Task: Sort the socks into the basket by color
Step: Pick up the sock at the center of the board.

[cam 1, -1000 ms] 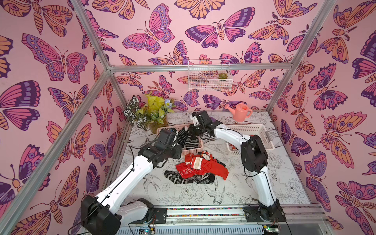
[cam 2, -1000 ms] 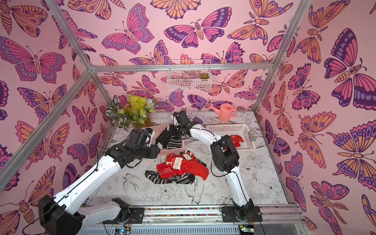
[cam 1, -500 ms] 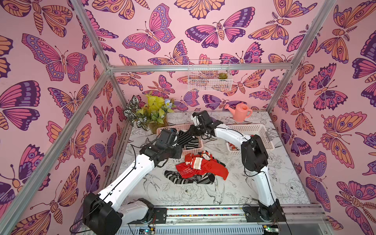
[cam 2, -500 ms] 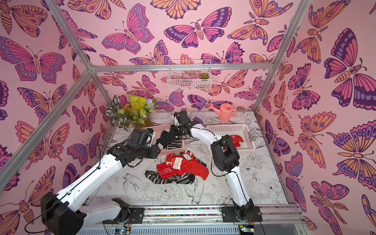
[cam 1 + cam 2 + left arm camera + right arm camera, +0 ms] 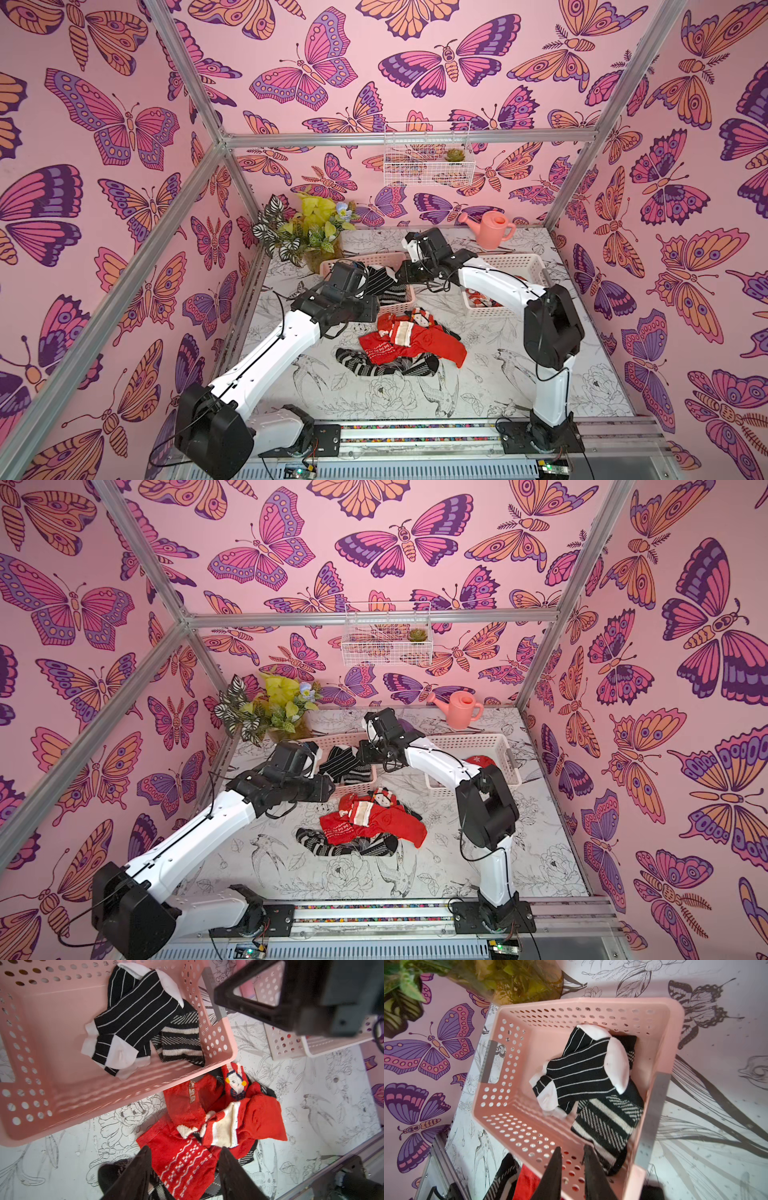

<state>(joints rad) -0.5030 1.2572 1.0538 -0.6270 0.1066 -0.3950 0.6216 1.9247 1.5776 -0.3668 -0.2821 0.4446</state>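
The left gripper (image 5: 184,1148) hangs over the loose pile of socks (image 5: 409,338) with its jaws apart and nothing between them. Straight ahead of the fingertips, partly inside the gap, lies a red sock with a white knit pattern (image 5: 182,1165). Its length seems to run aslant across the gap, though folds hide both ends. Just past it lie a red sock with a cream cuff (image 5: 222,1128) and another with a small figure on it (image 5: 235,1082). Black-and-white striped socks (image 5: 386,365) poke out from under the pile, nearer the arm bases.

Beyond the pile from these jaws stands the pink basket (image 5: 124,1093), holding a pinstriped black sock (image 5: 135,1014) and a banded black-and-white sock (image 5: 180,1043). The right gripper (image 5: 572,1148) is poised over that basket's near wall, its jaws a narrow gap apart and empty, so the left arm is the nearer one to the pile. The white basket (image 5: 519,266), holding a red sock (image 5: 478,760), lies well off towards the right arm.

No brand, label or writing can be read anywhere.
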